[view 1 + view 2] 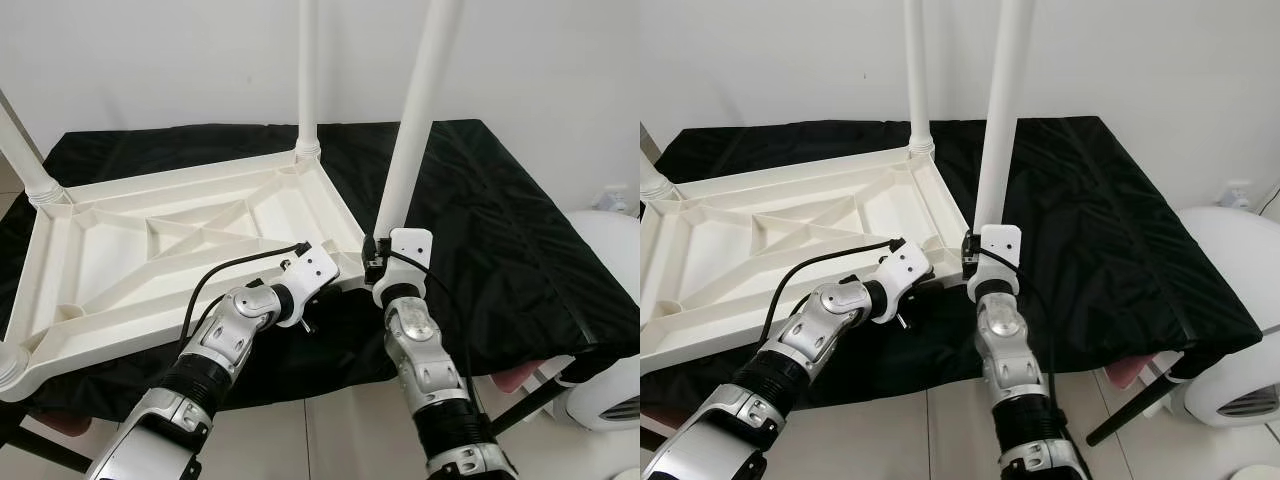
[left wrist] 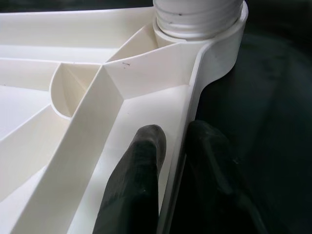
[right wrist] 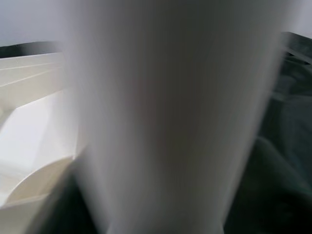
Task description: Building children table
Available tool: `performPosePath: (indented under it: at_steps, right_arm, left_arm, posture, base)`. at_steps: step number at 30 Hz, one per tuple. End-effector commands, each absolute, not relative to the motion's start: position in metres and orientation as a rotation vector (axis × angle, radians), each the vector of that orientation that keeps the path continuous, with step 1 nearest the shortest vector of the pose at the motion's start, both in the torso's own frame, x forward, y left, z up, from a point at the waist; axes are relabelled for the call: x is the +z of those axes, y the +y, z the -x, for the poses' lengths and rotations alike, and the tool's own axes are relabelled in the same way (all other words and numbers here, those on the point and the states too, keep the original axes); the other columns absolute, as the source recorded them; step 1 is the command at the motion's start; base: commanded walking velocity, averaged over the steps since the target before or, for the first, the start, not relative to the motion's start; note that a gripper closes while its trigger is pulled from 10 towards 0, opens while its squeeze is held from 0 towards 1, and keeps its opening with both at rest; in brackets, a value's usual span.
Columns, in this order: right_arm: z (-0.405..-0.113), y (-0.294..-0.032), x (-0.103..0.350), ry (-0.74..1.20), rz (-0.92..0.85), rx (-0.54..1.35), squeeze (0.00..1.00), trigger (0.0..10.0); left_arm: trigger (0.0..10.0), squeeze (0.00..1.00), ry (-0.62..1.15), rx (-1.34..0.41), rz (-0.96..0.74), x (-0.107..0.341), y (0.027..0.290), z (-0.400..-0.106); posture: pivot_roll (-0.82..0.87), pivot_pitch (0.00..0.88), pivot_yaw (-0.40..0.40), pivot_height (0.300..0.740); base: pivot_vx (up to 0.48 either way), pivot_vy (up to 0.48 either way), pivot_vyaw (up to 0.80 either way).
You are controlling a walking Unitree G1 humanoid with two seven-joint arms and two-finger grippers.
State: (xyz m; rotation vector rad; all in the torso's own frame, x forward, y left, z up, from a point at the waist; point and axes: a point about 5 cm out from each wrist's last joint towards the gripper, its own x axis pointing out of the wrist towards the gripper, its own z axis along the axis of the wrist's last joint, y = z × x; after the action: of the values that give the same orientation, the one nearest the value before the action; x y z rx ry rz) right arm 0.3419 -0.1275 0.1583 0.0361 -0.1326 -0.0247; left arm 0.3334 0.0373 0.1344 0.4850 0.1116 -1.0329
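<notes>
— Location of the tabletop [image 1: 150,250]?
— Upside down on the black-draped bench [image 1: 500,230], left side.
— Grippers?
— Left gripper [image 2: 170,161] clenched on the tabletop's near rim; right gripper [image 1: 378,262] at a leg [image 1: 415,120], grasp cannot be told.

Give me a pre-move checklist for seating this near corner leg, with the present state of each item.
1. Left tool pinching the rim of the white ribbed plastic tabletop, which lies upside down: ok, one black finger inside the rim, the other outside.
2. Right tool at the base of the white plastic tube leg: ok; grip itself cannot tell, its wrist view is a blur.
3. Leg base in the round corner socket: cannot tell.
4. Leg upright: not ok, its top leans to the robot's right.
5. Far corner leg in place: ok.
6. Tabletop resting on the black cloth: ok.
</notes>
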Motion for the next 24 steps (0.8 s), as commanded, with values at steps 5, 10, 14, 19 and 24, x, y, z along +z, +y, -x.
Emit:
performPosePath:
  at_steps: [5,10,14,19,24]
  right_arm:
    - [-0.339,-0.150,0.162,-0.149,-0.037,0.041,1.00,10.0]
    - [-0.339,-0.159,0.167,-0.166,-0.037,0.100,1.00,10.0]
    - [-0.337,-0.172,0.173,-0.183,-0.026,0.244,1.00,10.0]
    - [-0.332,-0.178,0.174,-0.157,-0.007,0.452,0.96,10.0]
    - [-0.330,-0.187,0.174,-0.130,-0.006,0.571,0.00,10.0]
  left_arm:
    - [10.0,0.00,0.164,-1.138,-0.511,0.123,0.033,-0.325]
    - [10.0,0.00,0.164,-1.135,-0.512,0.124,0.034,-0.325]
    - [10.0,0.00,0.163,-1.131,-0.513,0.124,0.035,-0.326]
    - [10.0,0.00,0.163,-1.130,-0.514,0.124,0.035,-0.326]
    - [10.0,0.00,0.162,-1.129,-0.514,0.125,0.035,-0.326]
  posture:
    - [-0.11,0.075,0.038,0.740]
    - [-0.11,0.080,0.041,0.740]
    - [-0.11,0.084,0.044,0.740]
    - [-0.11,0.084,0.045,0.740]
    - [-0.11,0.086,0.049,0.740]
  base:
    - [0.000,0.000,0.00]
    - [0.000,0.000,0.00]
    - [0.000,0.000,0.00]
    - [0.000,0.000,0.00]
    - [0.000,0.000,0.00]
